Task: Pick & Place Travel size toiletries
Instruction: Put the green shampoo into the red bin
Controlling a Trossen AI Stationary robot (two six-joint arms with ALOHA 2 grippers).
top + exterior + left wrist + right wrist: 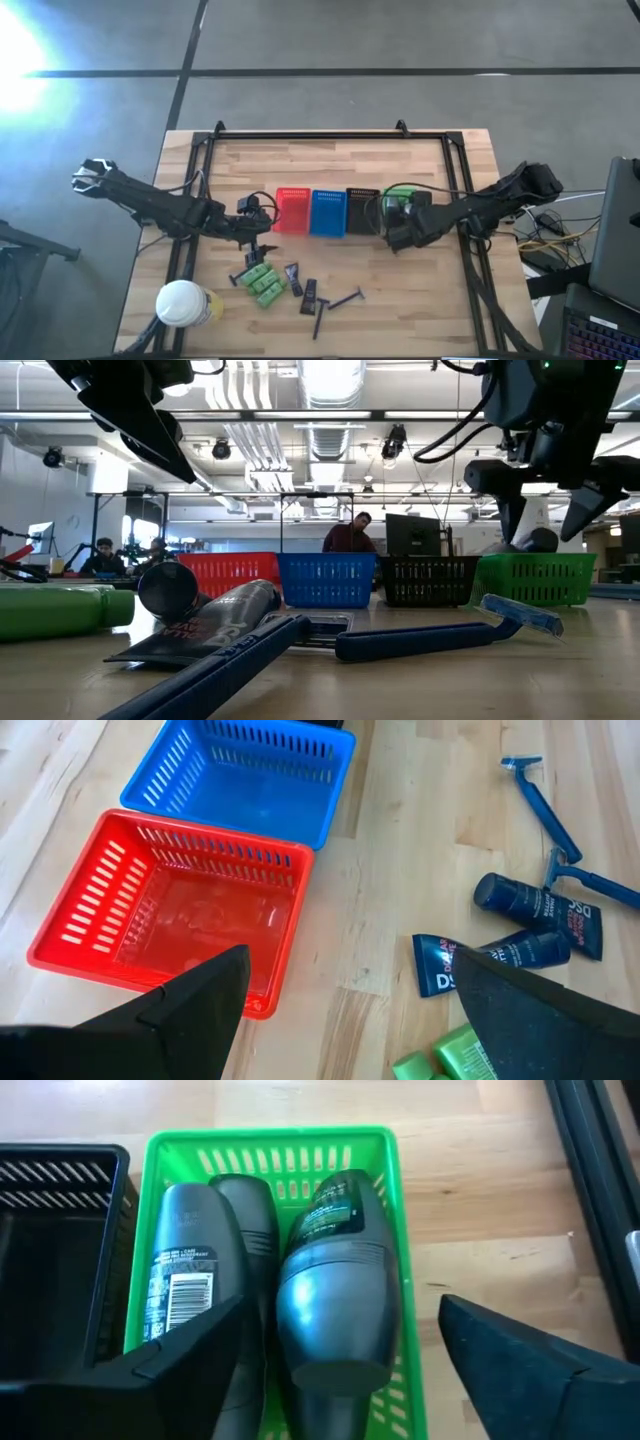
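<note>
Green basket [390, 1200] crammed with deodorants [330, 1280]; red basket [180, 910] empty.

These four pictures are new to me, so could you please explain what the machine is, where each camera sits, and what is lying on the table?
It is a robot with two dark arms at a wooden table, each ending in a two-finger gripper. One picture looks straight down from above, one looks level across the tabletop, and two come from cameras on the wrists. The left gripper hovers open near the red basket, holding nothing. The right gripper hovers open over the green basket, where grey deodorant sticks already lie. Between them stand a blue basket and a black basket. Loose on the table lie green bottles, dark tubes and blue razors, beside a white-lidded yellow container.
</note>
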